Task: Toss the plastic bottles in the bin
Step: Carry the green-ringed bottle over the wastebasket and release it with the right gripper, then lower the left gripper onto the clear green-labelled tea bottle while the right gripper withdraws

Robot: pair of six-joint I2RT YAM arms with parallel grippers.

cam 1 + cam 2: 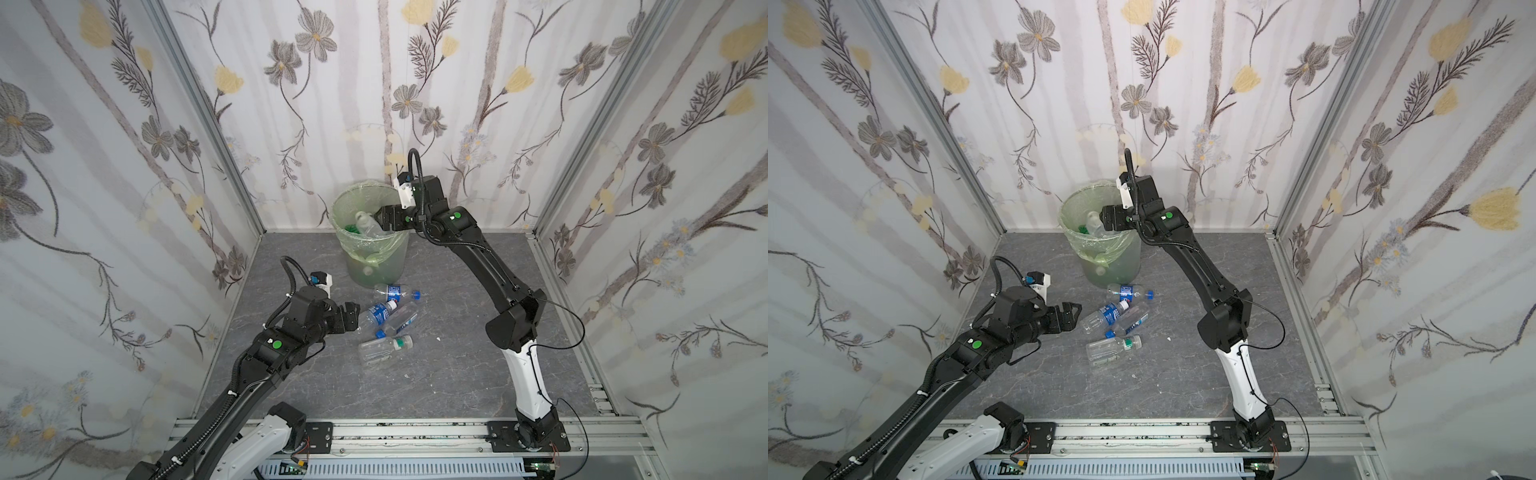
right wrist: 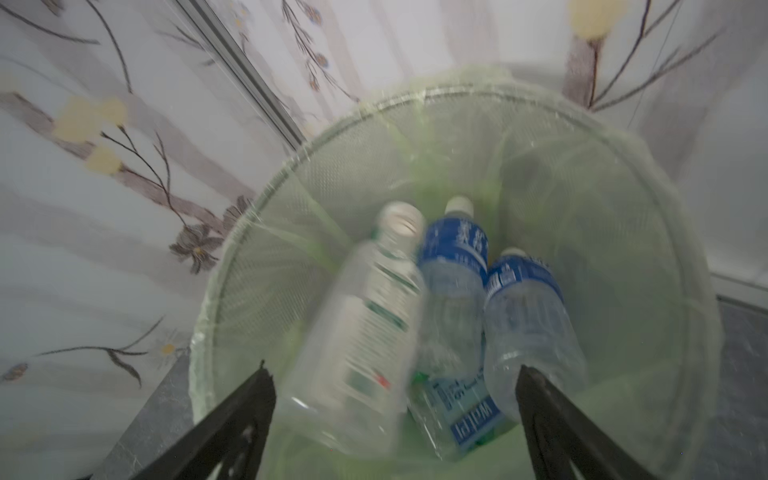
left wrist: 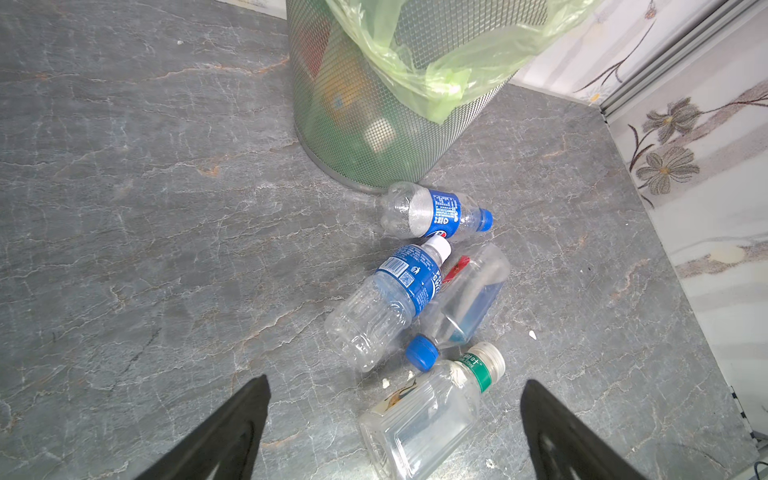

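The bin, a round mesh basket lined with a green bag, stands at the back of the floor. My right gripper hangs open over its mouth. A clear bottle with a white cap shows blurred between the spread fingers, touching neither, above two blue-labelled bottles lying inside. Several plastic bottles lie on the floor in front of the bin: a blue-capped one, a white-capped one, a square one and a green-banded one. My left gripper is open, just left of them.
The grey stone-patterned floor is boxed in by flowered walls on three sides, with metal posts at the back corners. An aluminium rail carrying both arm bases runs along the front. Small white crumbs lie near the bottles.
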